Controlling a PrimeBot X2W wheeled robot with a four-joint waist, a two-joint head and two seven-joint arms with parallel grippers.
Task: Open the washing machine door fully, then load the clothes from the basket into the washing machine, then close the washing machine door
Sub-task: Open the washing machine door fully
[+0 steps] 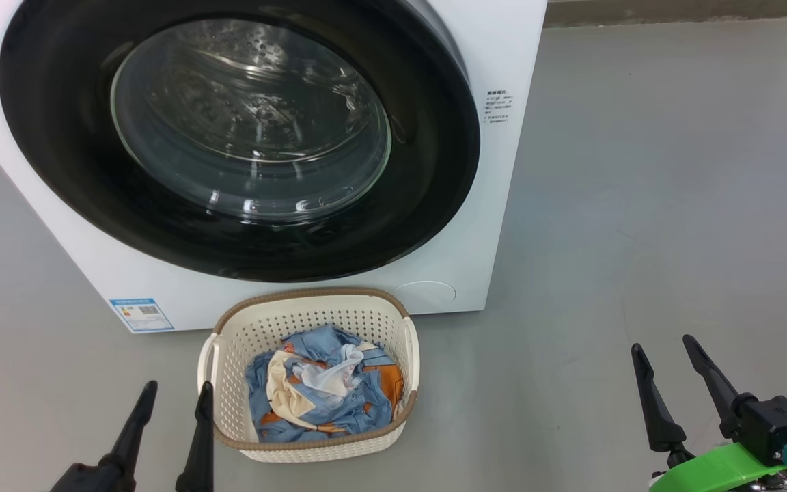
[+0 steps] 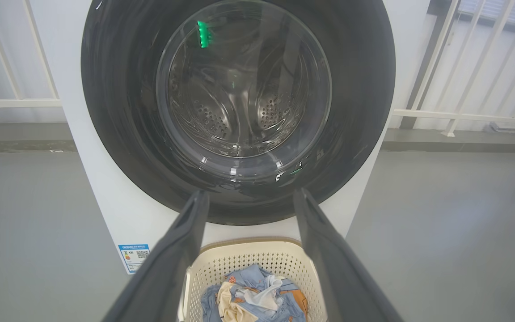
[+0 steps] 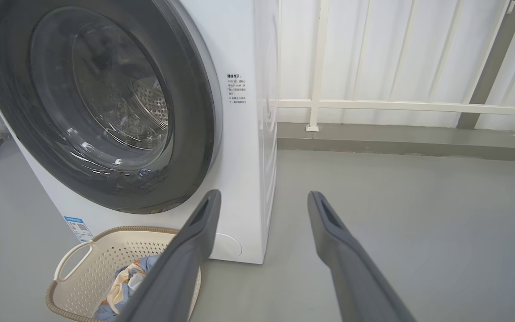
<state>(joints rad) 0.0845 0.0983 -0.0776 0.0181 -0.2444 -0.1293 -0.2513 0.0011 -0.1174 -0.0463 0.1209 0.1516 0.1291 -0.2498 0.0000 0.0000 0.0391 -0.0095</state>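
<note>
On the grey floor (image 1: 673,191), just in front of the washing machine (image 1: 509,48), the basket (image 1: 311,295) sits with the clothes (image 1: 325,396) heaped inside. The washing machine door (image 1: 59,150) is closed flush against the front. The left hand (image 1: 179,389) hovers just beside the basket's left side, and the right hand (image 1: 662,345) is well off to its right. Both are spread wide and hold nothing.

Door (image 1: 240,130) shut flush on the white washer (image 1: 503,55), ahead of your left jaws: black rim, clear glass bowl. Cream basket (image 1: 311,320) stands upright just right of the left jaws, well left of the right jaws. It holds crumpled blue, cream and white clothes (image 1: 325,393).
</note>
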